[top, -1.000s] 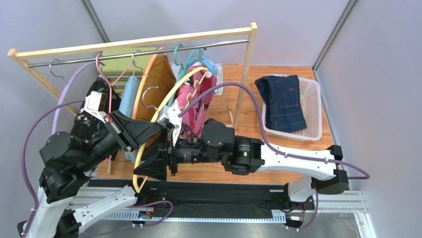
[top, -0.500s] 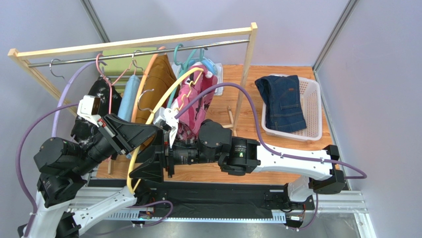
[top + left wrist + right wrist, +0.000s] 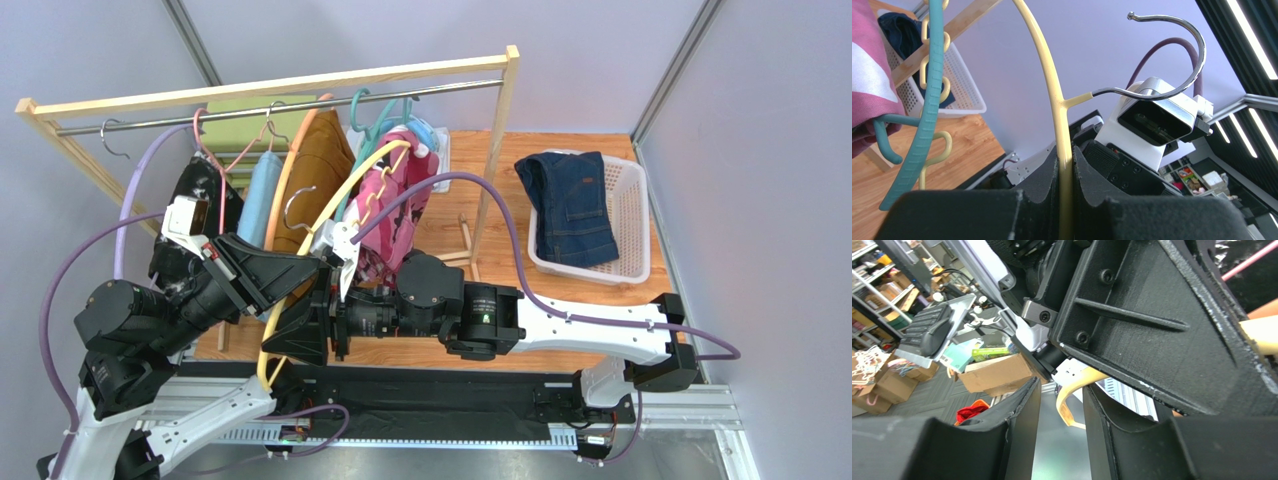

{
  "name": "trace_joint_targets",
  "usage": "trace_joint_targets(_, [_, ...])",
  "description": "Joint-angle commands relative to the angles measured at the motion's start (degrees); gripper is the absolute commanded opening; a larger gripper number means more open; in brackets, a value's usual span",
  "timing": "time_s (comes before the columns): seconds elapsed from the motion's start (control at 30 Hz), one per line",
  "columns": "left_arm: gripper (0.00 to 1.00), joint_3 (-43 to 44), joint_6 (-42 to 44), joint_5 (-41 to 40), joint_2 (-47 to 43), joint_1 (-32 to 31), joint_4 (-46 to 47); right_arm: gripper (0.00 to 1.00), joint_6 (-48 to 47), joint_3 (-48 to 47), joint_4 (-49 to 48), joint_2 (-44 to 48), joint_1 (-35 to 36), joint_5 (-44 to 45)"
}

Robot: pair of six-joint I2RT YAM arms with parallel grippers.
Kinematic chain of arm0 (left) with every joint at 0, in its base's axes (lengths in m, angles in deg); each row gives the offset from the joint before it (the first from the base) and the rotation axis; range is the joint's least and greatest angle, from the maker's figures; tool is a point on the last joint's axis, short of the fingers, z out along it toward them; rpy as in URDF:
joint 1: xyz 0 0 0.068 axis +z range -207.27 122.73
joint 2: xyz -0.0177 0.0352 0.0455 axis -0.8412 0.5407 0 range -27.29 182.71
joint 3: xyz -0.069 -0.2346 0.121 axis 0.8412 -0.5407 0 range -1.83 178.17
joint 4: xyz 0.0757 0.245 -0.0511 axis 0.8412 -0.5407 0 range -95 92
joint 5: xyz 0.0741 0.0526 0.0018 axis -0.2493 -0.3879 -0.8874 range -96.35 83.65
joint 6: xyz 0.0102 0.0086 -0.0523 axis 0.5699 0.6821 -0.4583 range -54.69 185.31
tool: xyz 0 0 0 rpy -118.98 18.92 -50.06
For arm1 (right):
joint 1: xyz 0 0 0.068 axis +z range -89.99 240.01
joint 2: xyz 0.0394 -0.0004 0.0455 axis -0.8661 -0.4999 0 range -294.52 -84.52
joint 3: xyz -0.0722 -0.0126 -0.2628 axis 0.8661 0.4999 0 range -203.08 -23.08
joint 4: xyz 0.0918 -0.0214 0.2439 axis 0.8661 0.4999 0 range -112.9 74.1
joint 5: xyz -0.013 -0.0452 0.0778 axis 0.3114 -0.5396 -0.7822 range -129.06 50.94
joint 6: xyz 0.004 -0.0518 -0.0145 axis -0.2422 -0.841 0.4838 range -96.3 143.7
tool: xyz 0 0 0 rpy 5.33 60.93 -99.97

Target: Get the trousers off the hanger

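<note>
Wooden rack (image 3: 270,85) w/ a metal rail is standing across the far left of the wood surface (image 3: 590,295). Left arm (image 3: 150,310) and right arm (image 3: 560,325) are both reaching in toward its near side and meeting under the hung clothes.

White basket (image 3: 632,215) is sitting at far right, well apart from the rack, w/ the dark navy trousers (image 3: 575,205) lying folded in it.

Four more are hanging along the rail, left to right:
- black speckled trousers (image 3: 205,180)
- light blue trousers (image 3: 260,195)
- mustard-brown trousers (image 3: 322,165)
- pink camouflage trousers (image 3: 392,205)

Yellow hanger (image 3: 1056,100) is slanting from the pink pair down toward the arm bases. Its metal hook (image 3: 1202,47) is pointing into open air, off the rail. A teal hanger (image 3: 927,115) is hanging just beside it, next to the pink cloth.

Left fingers (image 3: 1042,185) are pinching the yellow hanger's bar tight, just below where the hook joins. Right fingers (image 3: 1012,430) are sitting lower down, near the hanger's bottom curve. They're parted by a narrow gap and gripping nothing. A bit of yellow curve is showing past the tips, in line w/ the gap. Can't tell if it's touching them.
</note>
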Motion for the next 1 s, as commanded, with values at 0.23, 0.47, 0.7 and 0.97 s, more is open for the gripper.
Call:
trace_joint_targets(0.23, [0.00,-0.8,-1.2,5.7,-1.3,-0.9,4.8,0.37,2.3,-2.4,2.2,-4.6,0.3,23.4])
trace_joint_targets(0.47, [0.00,-0.6,-0.9,3.7,-1.4,-0.8,4.8,0.09,1.5,-2.3,0.3,-6.0,3.2,27.4])
trace_joint_targets(0.7, [0.06,-0.6,-1.7,5.9,-1.8,-0.8,4.0,0.00,6.1,4.9,1.0,-0.6,5.1,27.9])
trace_joint_targets(0.97, [0.70,-2.3,-2.4,8.6,-4.6,-0.9,4.0,0.00,14.6,9.8,8.5,7.8,8.4,25.1])
